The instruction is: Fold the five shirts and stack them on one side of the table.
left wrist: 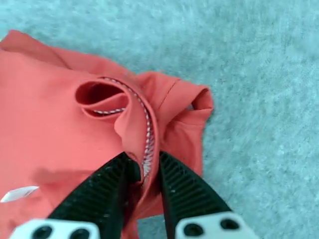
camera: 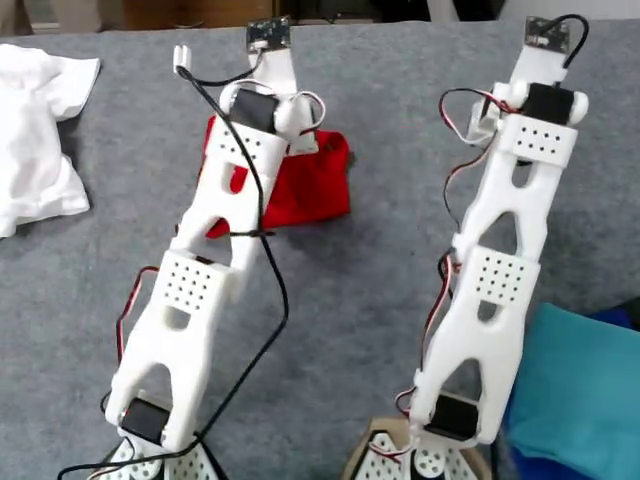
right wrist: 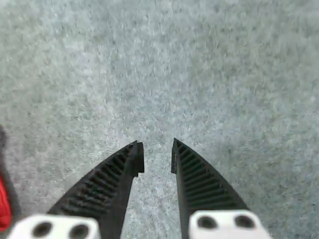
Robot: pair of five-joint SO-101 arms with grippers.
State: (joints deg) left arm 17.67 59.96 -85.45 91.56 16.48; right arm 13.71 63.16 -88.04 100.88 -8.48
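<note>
A grey, felt-like table [camera: 380, 90] runs under both arms. Toward the far middle, a little left of centre, a red shirt [camera: 310, 185] lies bunched and creased, partly hidden under the left arm [camera: 200, 290], which stretches out from the near edge over it. The left gripper [left wrist: 144, 167] has its two dark ribbed fingers closed on a raised fold of the red shirt [left wrist: 60, 119], pinching the cloth right at a stitched hem, with a looped opening of fabric just beyond the tips. The right arm [camera: 500, 270] reaches out to the right of it, well apart from the red shirt. The right gripper [right wrist: 155, 152] hangs over bare table with its fingers a narrow gap apart and nothing between them. A white shirt [camera: 35, 130] sits crumpled at the far left edge. A teal shirt [camera: 585, 390] lies at the near right corner, just beside the base of the right arm.
</note>
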